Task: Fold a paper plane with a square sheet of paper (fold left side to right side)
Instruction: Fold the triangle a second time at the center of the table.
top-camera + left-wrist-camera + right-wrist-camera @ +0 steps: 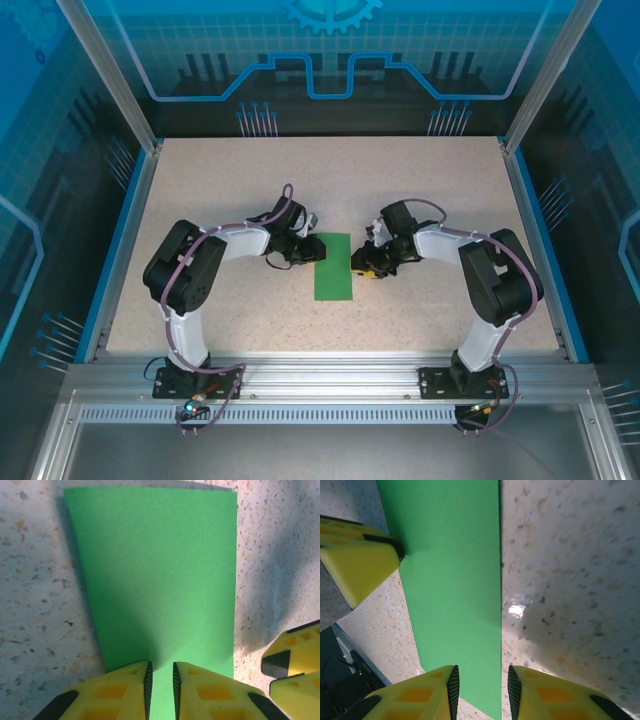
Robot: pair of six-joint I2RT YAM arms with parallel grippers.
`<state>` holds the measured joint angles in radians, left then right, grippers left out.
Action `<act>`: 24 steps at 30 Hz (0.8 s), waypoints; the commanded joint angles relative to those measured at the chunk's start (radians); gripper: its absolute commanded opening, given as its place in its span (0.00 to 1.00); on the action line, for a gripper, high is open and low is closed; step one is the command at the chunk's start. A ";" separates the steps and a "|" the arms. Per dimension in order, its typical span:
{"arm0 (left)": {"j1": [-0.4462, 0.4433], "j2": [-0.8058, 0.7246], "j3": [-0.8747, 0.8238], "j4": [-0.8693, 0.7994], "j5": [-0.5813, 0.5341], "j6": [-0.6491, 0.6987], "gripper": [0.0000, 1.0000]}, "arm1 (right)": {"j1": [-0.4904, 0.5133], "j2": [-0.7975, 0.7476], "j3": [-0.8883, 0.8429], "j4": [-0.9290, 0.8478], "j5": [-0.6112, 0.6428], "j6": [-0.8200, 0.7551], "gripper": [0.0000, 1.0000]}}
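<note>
The square sheet of paper [333, 266] lies flat at the table's middle as a narrow bright green rectangle, folded in half. My left gripper [305, 250] rests at its left long edge. In the left wrist view the jaws [161, 666] stand a narrow gap apart over the green paper [155, 575], with nothing pinched between the pads. My right gripper [365, 262] sits at the paper's right long edge. In the right wrist view it [481, 670] is open, straddling the straight edge of the paper [452, 580].
The speckled table [420, 190] has blue side rails and a metal frame along the near edge. The right gripper's fingertips [287, 662] show at the left wrist view's lower right. A left finger [360, 560] touches the paper in the right wrist view.
</note>
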<state>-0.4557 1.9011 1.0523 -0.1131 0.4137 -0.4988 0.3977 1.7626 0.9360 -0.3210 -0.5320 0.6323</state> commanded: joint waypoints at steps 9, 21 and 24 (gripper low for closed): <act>-0.031 -0.008 -0.025 -0.051 -0.086 0.017 0.17 | 0.033 -0.018 -0.020 -0.065 0.013 0.008 0.33; -0.037 -0.011 -0.032 -0.045 -0.092 0.011 0.16 | 0.055 0.012 -0.016 -0.088 -0.016 0.007 0.33; -0.039 -0.010 -0.033 -0.045 -0.090 0.011 0.16 | 0.062 0.017 -0.017 -0.085 -0.021 0.009 0.33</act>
<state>-0.4835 1.8969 1.0351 -0.1143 0.3515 -0.4973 0.4431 1.7622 0.9199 -0.3824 -0.5320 0.6327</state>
